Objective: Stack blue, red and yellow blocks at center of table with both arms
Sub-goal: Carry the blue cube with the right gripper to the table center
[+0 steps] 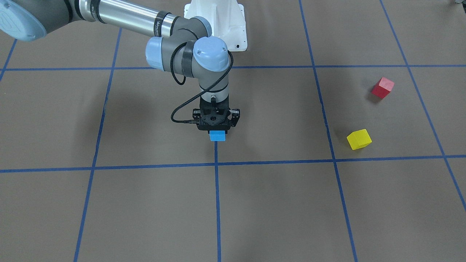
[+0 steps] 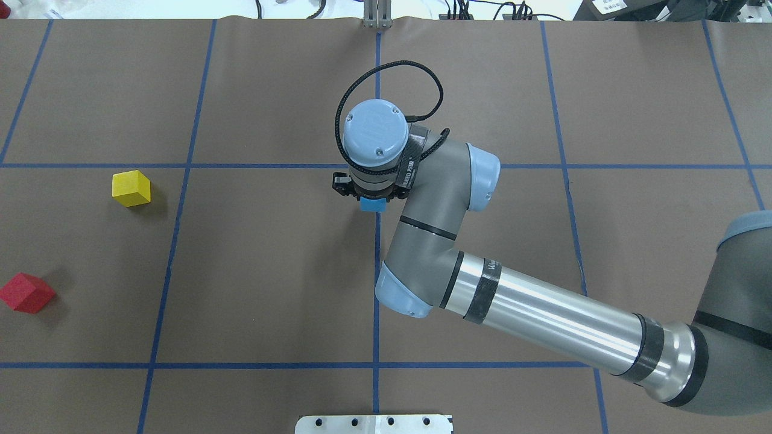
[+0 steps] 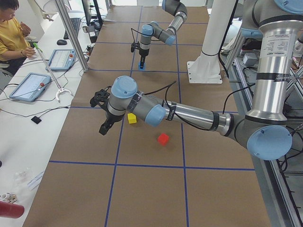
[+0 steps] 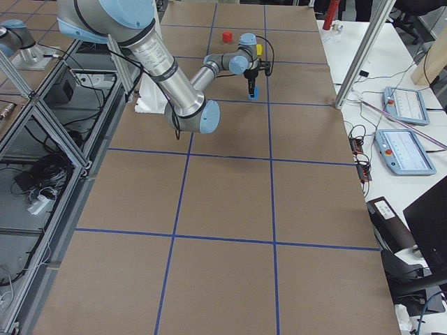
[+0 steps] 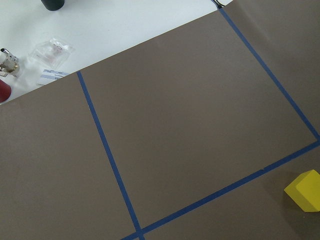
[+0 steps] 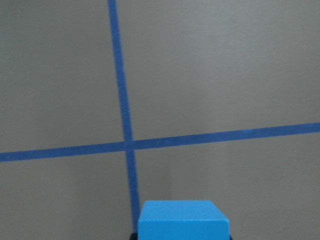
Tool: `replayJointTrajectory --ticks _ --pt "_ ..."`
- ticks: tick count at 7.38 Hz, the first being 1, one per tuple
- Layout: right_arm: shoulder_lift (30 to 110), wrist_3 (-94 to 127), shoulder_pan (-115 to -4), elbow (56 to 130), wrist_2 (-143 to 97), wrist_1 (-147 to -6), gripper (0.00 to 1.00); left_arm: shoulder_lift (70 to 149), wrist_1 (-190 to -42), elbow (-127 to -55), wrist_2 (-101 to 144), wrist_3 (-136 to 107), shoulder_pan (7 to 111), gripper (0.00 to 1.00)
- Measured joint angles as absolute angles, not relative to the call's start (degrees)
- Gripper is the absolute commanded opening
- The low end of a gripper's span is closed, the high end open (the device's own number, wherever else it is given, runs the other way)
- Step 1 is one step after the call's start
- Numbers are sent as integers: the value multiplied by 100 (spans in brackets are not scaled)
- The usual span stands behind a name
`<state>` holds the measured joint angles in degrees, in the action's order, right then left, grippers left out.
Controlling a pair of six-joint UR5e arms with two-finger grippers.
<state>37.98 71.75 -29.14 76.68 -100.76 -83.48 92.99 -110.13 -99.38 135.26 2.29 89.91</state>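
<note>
My right gripper [image 1: 217,131] points straight down at the table's centre line and is shut on the blue block [image 1: 217,136], which sits low over the blue tape line; the block also shows in the right wrist view [image 6: 182,220] and in the overhead view [image 2: 373,205]. I cannot tell whether it touches the table. The yellow block [image 2: 131,188] and the red block [image 2: 26,293] lie apart on the robot's left side. My left gripper [image 3: 103,129] shows only in the exterior left view, hovering beside the yellow block [image 3: 132,118]; I cannot tell whether it is open or shut.
Blue tape lines [image 2: 377,365] divide the brown table into squares. The robot's white base [image 1: 222,22] stands at the near edge. A person [image 3: 12,33] sits at a side desk with tablets. Small items [image 5: 50,50] lie off the table's end.
</note>
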Motion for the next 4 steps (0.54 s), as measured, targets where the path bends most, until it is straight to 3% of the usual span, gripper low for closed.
replayJointTrajectory --ticks 1,2,4 --pt "3840 7077 -2835 7623 -10000 -8307 55 9299 -11013 -9935 13526 228 8991 100" --pt "3892 7033 -2788 7609 -9970 -8289 99 9299 -11013 -9933 13526 229 8991 100" --pt "3909 7038 -2742 7613 -9875 -8280 100 9294 -11013 -9940 13526 229 8991 100"
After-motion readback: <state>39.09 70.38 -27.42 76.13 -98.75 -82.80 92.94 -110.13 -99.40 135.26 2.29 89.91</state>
